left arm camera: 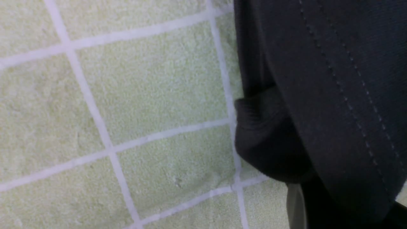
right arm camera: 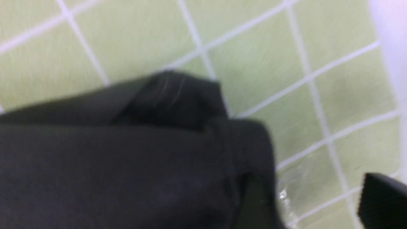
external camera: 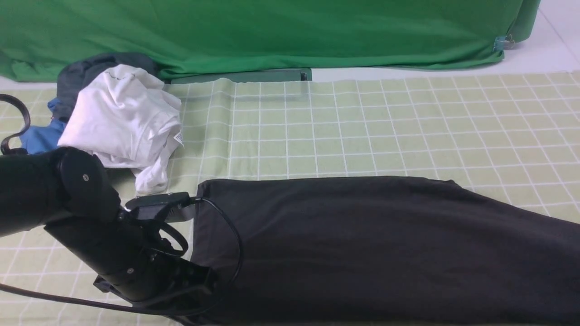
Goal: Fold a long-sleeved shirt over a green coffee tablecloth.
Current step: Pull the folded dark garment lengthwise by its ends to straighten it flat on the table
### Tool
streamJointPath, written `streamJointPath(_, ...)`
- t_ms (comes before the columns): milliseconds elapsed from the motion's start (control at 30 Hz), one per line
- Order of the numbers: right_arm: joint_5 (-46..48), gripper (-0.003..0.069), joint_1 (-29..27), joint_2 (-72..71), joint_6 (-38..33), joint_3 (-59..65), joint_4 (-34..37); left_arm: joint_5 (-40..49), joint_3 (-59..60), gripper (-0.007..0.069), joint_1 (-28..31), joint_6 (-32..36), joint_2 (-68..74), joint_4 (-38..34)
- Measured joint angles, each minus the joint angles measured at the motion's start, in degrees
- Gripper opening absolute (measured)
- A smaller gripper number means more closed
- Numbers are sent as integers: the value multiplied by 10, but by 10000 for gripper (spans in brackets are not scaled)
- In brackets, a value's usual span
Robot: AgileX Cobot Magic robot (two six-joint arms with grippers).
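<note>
The long-sleeved shirt (external camera: 362, 244) is black and lies spread across the near half of the green coffee tablecloth (external camera: 362, 127), a pale green cloth with a white grid. My left arm (external camera: 113, 253) reaches down to the shirt's left edge. In the left wrist view the stitched hem (left arm camera: 334, 95) runs into my left gripper (left arm camera: 305, 203), which is shut on the fabric. My right gripper (right arm camera: 313, 197) does not show in the front view. In the right wrist view it stands open over the tablecloth (right arm camera: 318, 79), with a folded corner of the shirt (right arm camera: 178, 101) draped against one finger.
A crumpled white garment (external camera: 122, 122) lies at the back left on top of a blue garment (external camera: 38, 136) and a dark grey one (external camera: 90, 68). Plain deep-green fabric (external camera: 272, 31) hangs along the back. Bare white surface (external camera: 539, 54) shows at the far right.
</note>
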Motion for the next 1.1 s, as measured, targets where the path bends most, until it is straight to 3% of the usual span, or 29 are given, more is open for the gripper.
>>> streamJointPath(100,23,504,0,0,0,-35,2,-2,0,32,0,-4,0,0)
streamJointPath(267,58,521,0,1,-23,-61,66,-1,0,81,0,-32,0,9)
streamJointPath(367,50,524,13,25,-86,-35,117,21,-8,182,0,-50,0,26)
streamJointPath(700,-4,532,30,102,-159,-10,131,73,-100,448,1,-57,0,45)
streamJointPath(833,-3,536,30,112,-172,-15,130,85,-135,497,1,-58,-1,45)
streamJointPath(1100,-1,532,30,119,-183,-20,131,91,-161,507,1,-58,-2,43)
